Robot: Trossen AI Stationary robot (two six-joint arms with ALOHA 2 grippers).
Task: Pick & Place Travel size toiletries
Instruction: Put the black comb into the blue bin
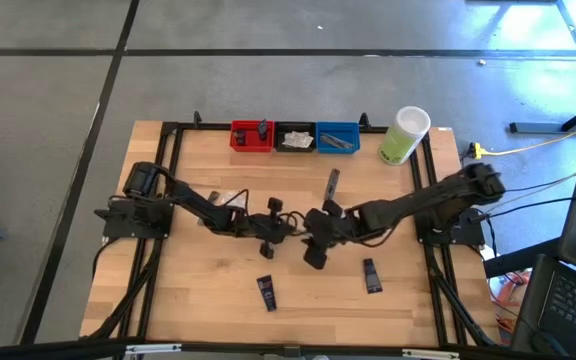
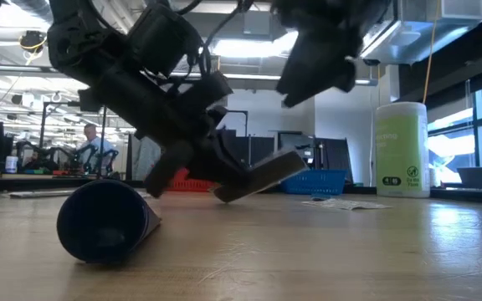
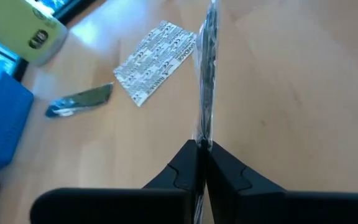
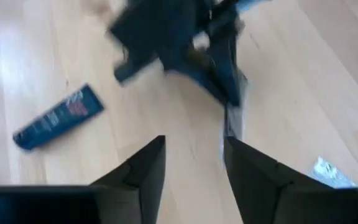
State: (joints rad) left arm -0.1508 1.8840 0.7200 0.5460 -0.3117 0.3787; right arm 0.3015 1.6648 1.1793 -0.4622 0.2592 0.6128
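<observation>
My left gripper pinches a slim flat grey sachet edge-on, sticking straight out past my fingertips, far end low over the wood. Beyond it lies a flat white printed packet, and next to that a crinkly silvery packet. Dark navy mini tube lies flat near my right gripper; a second navy tube lies just off its other side.

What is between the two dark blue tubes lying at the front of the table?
Nothing. In the high view, only bare wooden table lies between the one navy tube and the other navy tube.
</observation>
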